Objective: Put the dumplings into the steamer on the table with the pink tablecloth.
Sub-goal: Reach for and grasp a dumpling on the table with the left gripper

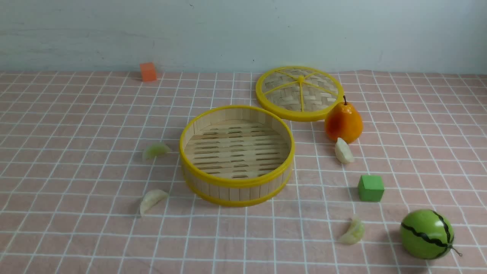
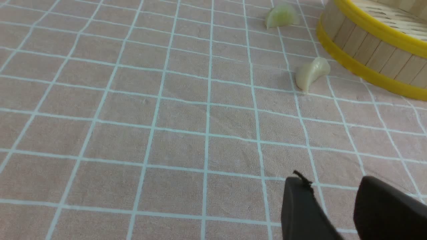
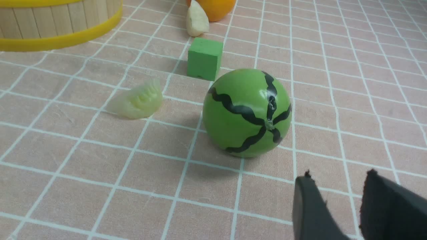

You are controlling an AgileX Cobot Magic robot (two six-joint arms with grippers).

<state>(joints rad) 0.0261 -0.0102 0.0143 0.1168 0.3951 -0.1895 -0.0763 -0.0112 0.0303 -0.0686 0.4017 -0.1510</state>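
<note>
The steamer (image 1: 236, 186) stands open and empty mid-table on the pink tablecloth (image 1: 76, 236). Several dumplings lie around it: a greenish dumpling (image 1: 155, 150) and a cream dumpling (image 1: 151, 199) to its left, a third dumpling (image 1: 343, 150) by the pear, and another dumpling (image 1: 353, 231) at the front right. The left wrist view shows the cream dumpling (image 2: 312, 72), the greenish dumpling (image 2: 281, 15) and the steamer wall (image 2: 367, 50); my left gripper (image 2: 333, 185) hangs open over bare cloth, well short of them. My right gripper (image 3: 338, 178) is open and empty, just short of the watermelon, with a dumpling (image 3: 138, 100) beyond.
The woven lid (image 1: 299, 93) lies flat behind the steamer. An orange pear (image 1: 343, 122), a green cube (image 1: 370, 187) and a toy watermelon (image 1: 427, 234) stand on the right; an orange cube (image 1: 148, 71) sits by the back wall. Neither arm shows in the front view.
</note>
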